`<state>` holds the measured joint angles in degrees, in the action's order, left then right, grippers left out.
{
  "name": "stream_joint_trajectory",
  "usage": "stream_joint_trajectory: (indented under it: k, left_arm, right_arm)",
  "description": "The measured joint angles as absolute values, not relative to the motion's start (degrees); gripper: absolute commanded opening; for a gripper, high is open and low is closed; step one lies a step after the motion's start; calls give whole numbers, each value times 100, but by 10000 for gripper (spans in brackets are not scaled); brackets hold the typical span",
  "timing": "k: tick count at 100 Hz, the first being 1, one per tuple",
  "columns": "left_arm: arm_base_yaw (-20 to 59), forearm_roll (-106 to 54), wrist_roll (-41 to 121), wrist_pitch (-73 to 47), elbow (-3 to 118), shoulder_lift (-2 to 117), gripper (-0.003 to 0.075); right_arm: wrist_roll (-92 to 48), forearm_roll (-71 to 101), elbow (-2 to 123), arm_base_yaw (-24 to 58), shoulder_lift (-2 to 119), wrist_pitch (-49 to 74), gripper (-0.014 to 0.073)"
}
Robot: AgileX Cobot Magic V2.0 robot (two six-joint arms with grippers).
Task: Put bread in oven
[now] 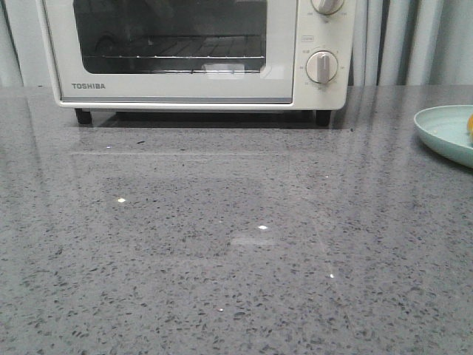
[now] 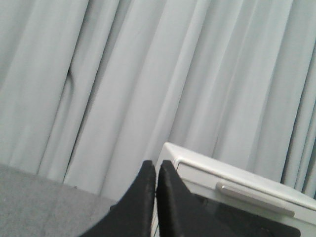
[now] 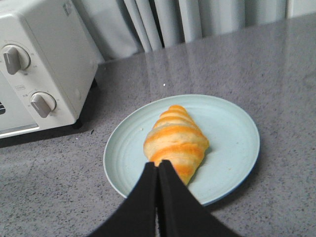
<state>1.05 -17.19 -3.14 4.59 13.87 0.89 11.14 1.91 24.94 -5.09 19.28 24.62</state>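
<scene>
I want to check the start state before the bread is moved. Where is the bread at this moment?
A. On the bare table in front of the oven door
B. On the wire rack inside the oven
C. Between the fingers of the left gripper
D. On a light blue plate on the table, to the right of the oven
D: the right wrist view shows the bread lying on the light blue plate, beside the oven, whose door is closed.

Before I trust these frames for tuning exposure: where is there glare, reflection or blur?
Front view: the glossy countertop mirrors the oven faintly and carries small bright specks; a pale reflection sits on the door glass. Left wrist view: the left claw and curtain look soft. Right wrist view: even light, the bread is sharp on its plate, with the right claw dark.
</scene>
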Motion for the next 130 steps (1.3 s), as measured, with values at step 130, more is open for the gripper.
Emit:
stream_joint_trajectory:
  k: [130]
  left_arm:
    - [2204, -1141, 287, 246, 5917, 7331, -21]
  right_arm:
    - [1139, 339, 4116, -459, 3511, 4418, -67]
